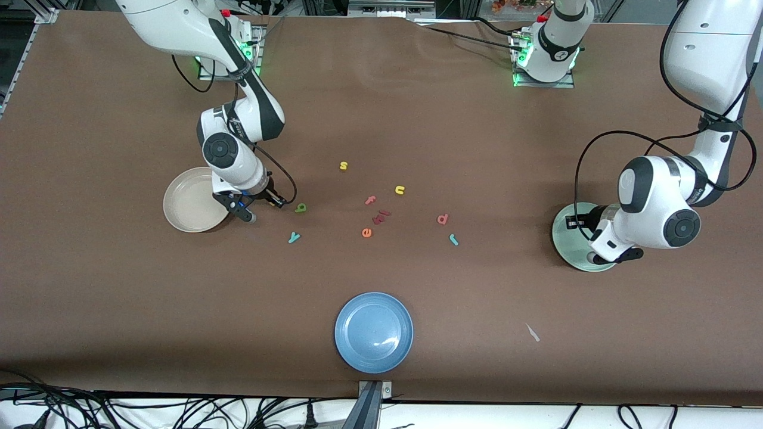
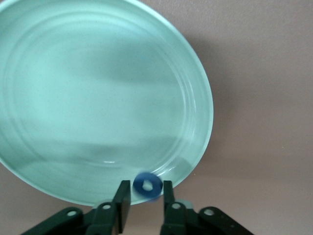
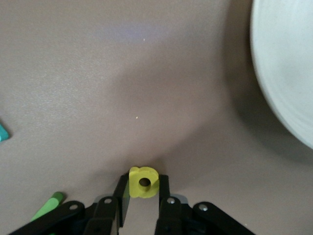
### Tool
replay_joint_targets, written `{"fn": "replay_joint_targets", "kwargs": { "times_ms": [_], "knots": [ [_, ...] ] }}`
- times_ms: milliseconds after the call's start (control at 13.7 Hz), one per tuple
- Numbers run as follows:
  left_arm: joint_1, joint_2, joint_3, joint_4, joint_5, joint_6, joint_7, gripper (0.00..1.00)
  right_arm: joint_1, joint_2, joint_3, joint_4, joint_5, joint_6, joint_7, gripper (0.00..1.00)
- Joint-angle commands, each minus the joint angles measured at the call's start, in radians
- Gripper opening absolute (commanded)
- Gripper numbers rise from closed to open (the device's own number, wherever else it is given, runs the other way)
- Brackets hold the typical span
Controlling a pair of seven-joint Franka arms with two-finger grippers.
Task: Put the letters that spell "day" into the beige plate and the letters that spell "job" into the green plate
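Note:
My right gripper (image 1: 249,215) (image 3: 143,182) is low at the table beside the beige plate (image 1: 189,205) (image 3: 288,73), shut on the yellow "a" (image 3: 136,183). The dark green "d" (image 1: 300,207) (image 3: 46,205) and teal "y" (image 1: 293,237) (image 3: 2,132) lie close by. My left gripper (image 1: 596,257) (image 2: 145,188) hangs over the rim of the green plate (image 1: 569,235) (image 2: 98,98). Its fingers stand slightly apart, with the blurred blue "o" (image 2: 146,185) loose between them. The salmon "b" (image 1: 442,219) and teal "j" (image 1: 453,239) lie mid-table.
A blue plate (image 1: 374,332) sits nearest the front camera. Mid-table lie a yellow "s" (image 1: 343,165), a yellow "n" (image 1: 399,190), a pink "f" (image 1: 370,200), a dark red letter (image 1: 381,215) and an orange "e" (image 1: 366,232). A small white scrap (image 1: 532,332) lies toward the left arm's end.

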Motion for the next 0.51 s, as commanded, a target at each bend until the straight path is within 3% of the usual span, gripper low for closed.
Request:
{"fn": "replay_joint_targets", "kwargs": {
  "times_ms": [0,219,439],
  "knots": [
    [0.004,-0.02,-0.01,0.032,0.019,-0.028,0.002,1.0,0.003,-0.053,-0.029,0.081,-0.009,-0.172,-0.047,0.12],
    [-0.018,-0.046,-0.042,0.091,0.007,-0.103,-0.102,1.0,0.001,-0.069,-0.13,0.23,-0.007,-0.439,-0.239,0.12],
    [-0.036,-0.042,-0.123,0.117,0.004,-0.1,-0.383,1.0,-0.002,-0.058,-0.228,0.25,-0.004,-0.473,-0.449,0.13]
  ]
}}
